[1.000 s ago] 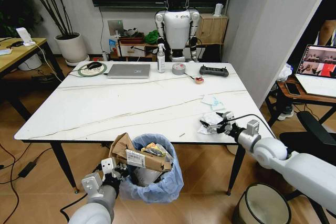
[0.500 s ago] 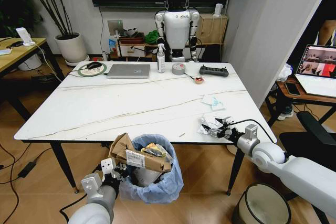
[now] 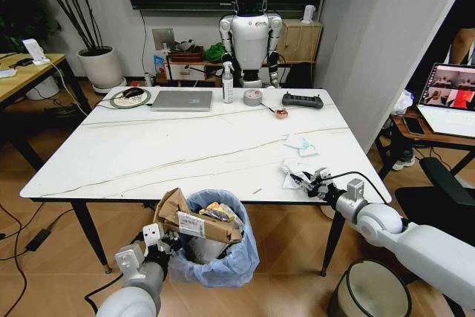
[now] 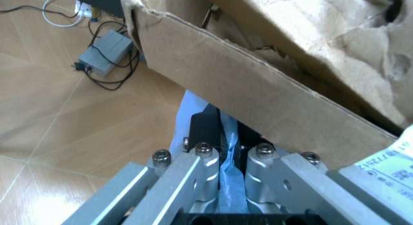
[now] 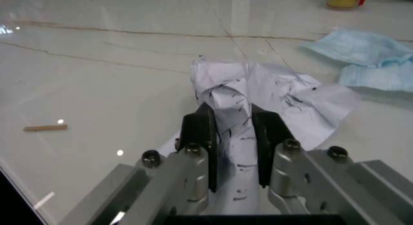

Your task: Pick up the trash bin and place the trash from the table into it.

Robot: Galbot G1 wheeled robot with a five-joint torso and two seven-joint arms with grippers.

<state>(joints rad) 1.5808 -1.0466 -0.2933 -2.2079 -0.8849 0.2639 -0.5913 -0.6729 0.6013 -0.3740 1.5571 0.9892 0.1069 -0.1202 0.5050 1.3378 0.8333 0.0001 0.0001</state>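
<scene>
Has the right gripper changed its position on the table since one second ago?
Yes. The right gripper, shut on the crumpled paper, has drawn slightly toward the table's near edge, away from the blue mask.

A closed grey laptop [image 3: 182, 100] lies at the far edge of the surface, a spray bottle [image 3: 228, 83], grey tape roll [image 3: 253, 97] and black controller [image 3: 302, 100] alongside. A humanoid robot figure [image 3: 250, 38] stands beyond.

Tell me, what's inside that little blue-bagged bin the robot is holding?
The bin, gripped by the left claw, holds a torn cardboard box sticking out and some yellowish wrappers. Anything deeper is covered.
</scene>
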